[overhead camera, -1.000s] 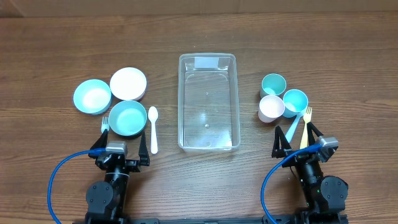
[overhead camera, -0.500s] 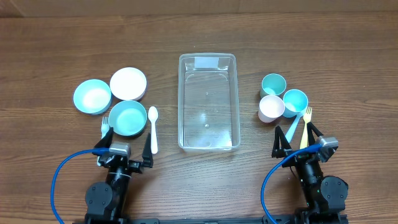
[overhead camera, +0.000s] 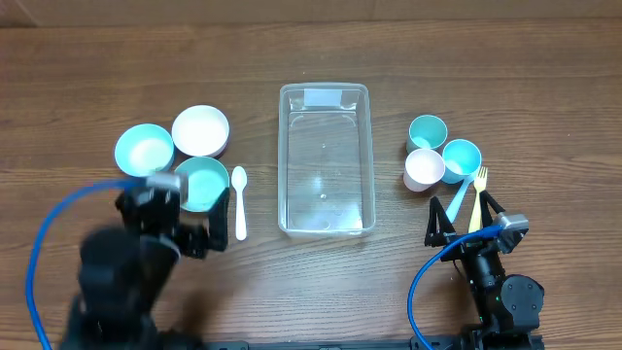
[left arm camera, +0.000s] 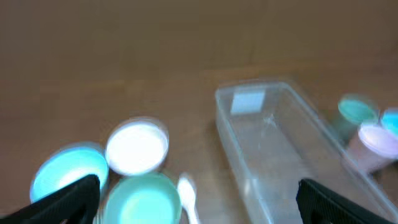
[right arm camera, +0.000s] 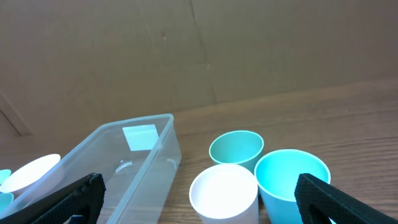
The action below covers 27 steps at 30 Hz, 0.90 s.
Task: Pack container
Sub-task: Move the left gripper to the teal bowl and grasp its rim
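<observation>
Left gripper (left arm camera: 199, 208) spread wide, with its dark fingers (left arm camera: 62, 200) at the two bottom corners of the wrist view. Nothing held between them and nothing touched. Lifted above the table (overhead camera: 87, 68), over the near side of the closest teal bowl (overhead camera: 201, 181), and much blurred in the overhead view.

Right gripper (right arm camera: 199, 196) also wide apart and empty, raised well above the table near its front edge. In the overhead view, handle ends of a light blue spoon (overhead camera: 457, 200) and a yellow fork (overhead camera: 477, 197) between its spread fingers; not possible to tell if touching them.

Clear container (overhead camera: 324, 165) upright in the middle of the table, long side pointing away from the robot, with a white label (overhead camera: 325, 97) at the far end. Well apart from both grippers.

On its left, a second teal bowl (overhead camera: 144, 149) and a white bowl (overhead camera: 200, 129), close together with the first one, and a white spoon (overhead camera: 239, 201) lying between the closest bowl and the container.

On its right, two teal cups (overhead camera: 427, 129) (overhead camera: 462, 157) and one white cup (overhead camera: 424, 168), upright and just beside each other.
</observation>
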Each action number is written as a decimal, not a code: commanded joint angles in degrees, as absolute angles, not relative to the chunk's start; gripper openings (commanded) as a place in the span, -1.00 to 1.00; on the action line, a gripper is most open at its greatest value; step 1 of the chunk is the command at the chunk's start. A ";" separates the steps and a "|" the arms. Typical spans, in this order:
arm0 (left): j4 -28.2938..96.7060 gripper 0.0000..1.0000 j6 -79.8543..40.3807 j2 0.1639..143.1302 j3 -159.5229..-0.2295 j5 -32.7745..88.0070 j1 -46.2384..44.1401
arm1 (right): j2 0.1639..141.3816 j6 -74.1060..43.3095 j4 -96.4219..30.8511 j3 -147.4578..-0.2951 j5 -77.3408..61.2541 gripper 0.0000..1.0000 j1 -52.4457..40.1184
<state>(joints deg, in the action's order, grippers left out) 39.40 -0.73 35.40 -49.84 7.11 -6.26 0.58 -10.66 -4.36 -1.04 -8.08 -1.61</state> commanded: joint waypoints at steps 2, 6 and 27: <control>58.94 1.00 2.17 63.40 -73.78 7.53 -6.02 | 0.16 -10.44 -4.01 -0.45 -7.57 1.00 -1.87; 63.00 1.00 -0.36 81.52 -82.85 12.84 -6.02 | 0.16 -10.46 -4.01 -0.45 -7.57 1.00 -1.87; 49.65 -0.05 -7.75 100.62 -68.12 -0.67 -6.17 | 0.16 -10.44 -4.01 -0.45 -7.57 1.00 -1.87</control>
<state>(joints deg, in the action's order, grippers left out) 51.20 -7.03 100.88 -69.32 0.99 -6.26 0.58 -10.61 -4.29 -1.04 -8.08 -1.61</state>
